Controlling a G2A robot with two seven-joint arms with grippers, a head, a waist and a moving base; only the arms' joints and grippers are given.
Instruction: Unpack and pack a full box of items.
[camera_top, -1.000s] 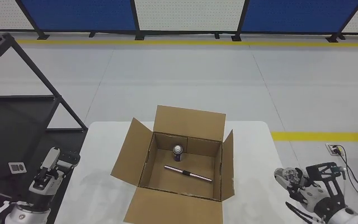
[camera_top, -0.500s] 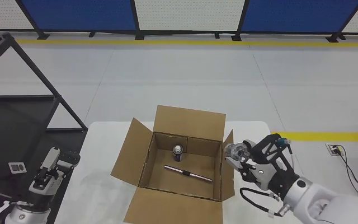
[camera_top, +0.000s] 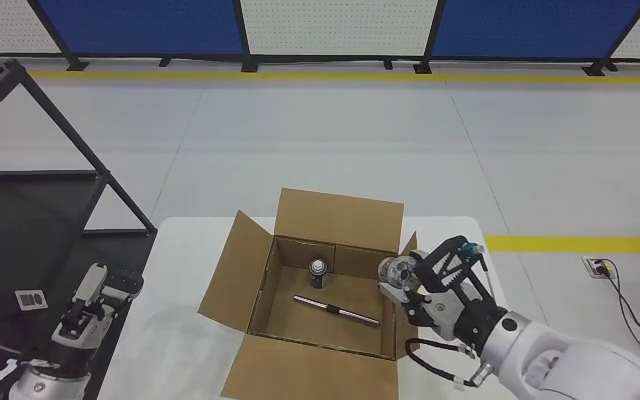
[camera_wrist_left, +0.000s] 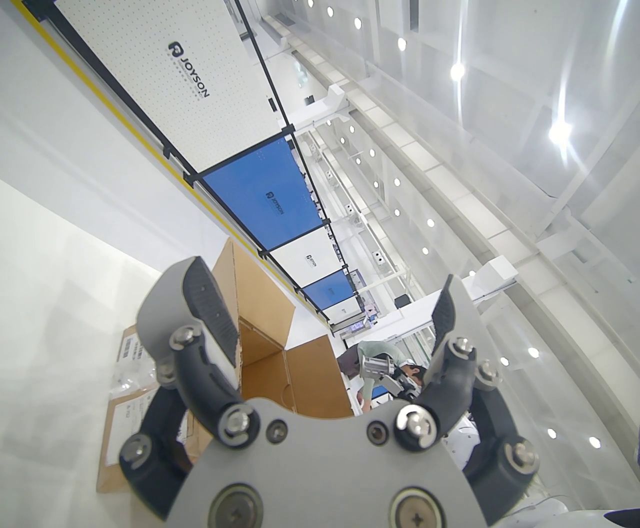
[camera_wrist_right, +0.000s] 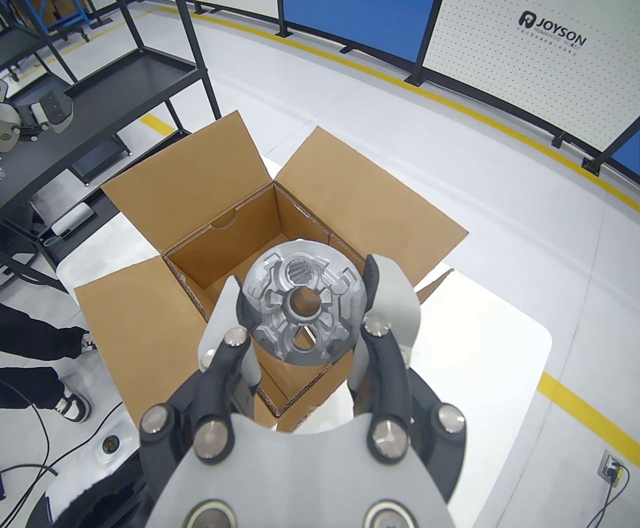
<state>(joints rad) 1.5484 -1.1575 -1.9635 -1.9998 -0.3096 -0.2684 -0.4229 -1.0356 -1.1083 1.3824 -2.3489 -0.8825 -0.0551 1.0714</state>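
Observation:
An open cardboard box (camera_top: 322, 268) (camera_wrist_right: 215, 240) stands mid-table with its flaps spread. Inside it stand a small dark can (camera_top: 318, 271) by the far wall and a thin light rod (camera_top: 337, 309) lying on the floor. My right gripper (camera_top: 398, 272) (camera_wrist_right: 305, 305) hovers over the box's right wall, shut on a round grey metal hub (camera_wrist_right: 301, 306) (camera_top: 392, 270) with a centre hole. My left gripper (camera_top: 88, 300) (camera_wrist_left: 325, 300) rests open and empty at the table's left edge, tilted upward, with the box (camera_wrist_left: 280, 350) beyond it.
The white table (camera_top: 180, 300) carries the box. A black metal rack (camera_top: 50, 210) (camera_wrist_right: 75, 100) stands off the table's left side. A person's legs (camera_wrist_right: 45, 345) show on the floor beside the table.
My right arm has swung in from the table's right front corner to the box's right wall, carrying the metal hub. The left arm has stayed still.

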